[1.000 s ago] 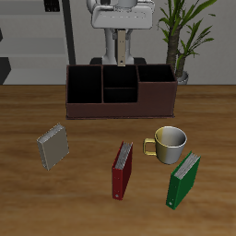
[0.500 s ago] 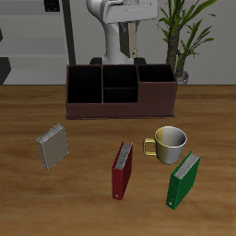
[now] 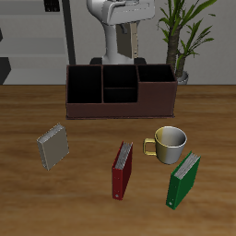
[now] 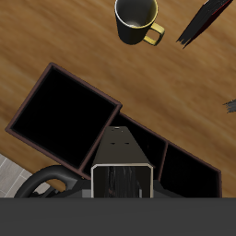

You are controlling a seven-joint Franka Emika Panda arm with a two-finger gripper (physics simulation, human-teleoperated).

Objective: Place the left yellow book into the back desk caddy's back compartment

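My gripper (image 3: pixel 128 32) hangs high above the back desk caddy (image 3: pixel 120 103), a long dark-brown box with two big side bins and a divided middle. It is shut on the left yellow book (image 3: pixel 129 41), a thin grey-tan hardcover held upright, clear of the caddy's rim. In the wrist view the book (image 4: pixel 120 166) shows end-on between the fingers, over the caddy's middle section (image 4: pixel 138 136). One fingertip shows against the book's broad face.
The second grey-tan book (image 3: pixel 53 146) lies on the table in front of the caddy. A red book (image 3: pixel 122 171), a green book (image 3: pixel 182 180) and a yellow-handled mug (image 3: pixel 171 145) stand nearer the front edge. A potted plant (image 3: pixel 184 32) stands behind the caddy.
The gripper has risen with the book and shifted a little sideways above the caddy. The things on the table have not moved.
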